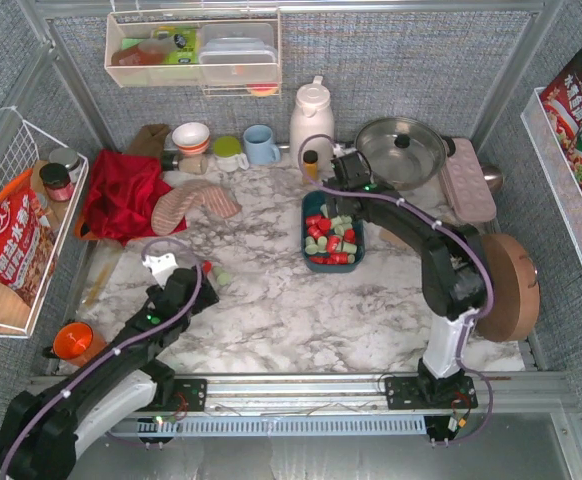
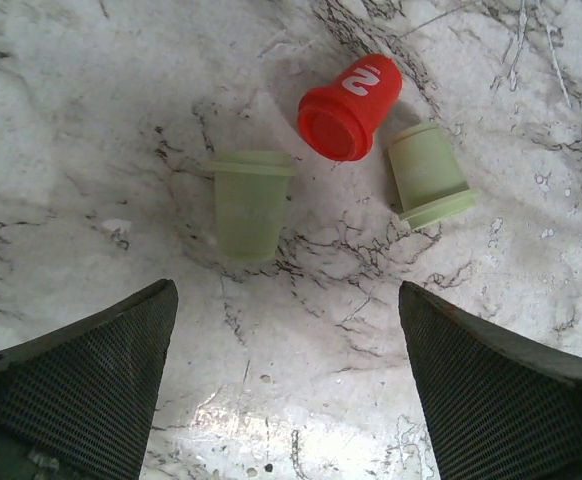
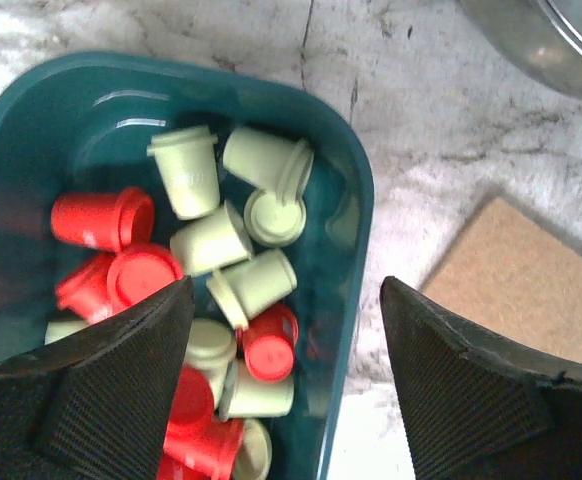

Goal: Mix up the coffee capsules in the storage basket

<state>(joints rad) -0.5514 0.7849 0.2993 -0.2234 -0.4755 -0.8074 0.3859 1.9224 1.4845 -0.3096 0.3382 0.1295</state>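
Note:
The teal storage basket [image 1: 307, 238] sits right of centre on the marble table, and its wall shows in the right wrist view [image 3: 355, 212]. Red and pale green coffee capsules [image 1: 331, 238] lie mixed inside it [image 3: 253, 282]. My right gripper [image 1: 343, 190] is open and empty above the basket's far end, its jaws [image 3: 286, 285] straddling one long wall. Three capsules lie loose on the table at the left [image 1: 214, 272]: a green one [image 2: 249, 205], a red one [image 2: 351, 105] and another green one [image 2: 429, 175]. My left gripper [image 1: 186, 272] is open and empty just short of them [image 2: 286, 290].
A steel pot with lid [image 1: 401, 150], a white thermos [image 1: 312, 115] and a blue mug [image 1: 261, 145] stand behind the basket. A red cloth [image 1: 121, 195] and oven mitt [image 1: 196, 205] lie far left. A round wooden board [image 1: 511, 285] and pink tray [image 1: 468, 180] are at the right. A cork mat [image 3: 516, 285] lies beside the basket.

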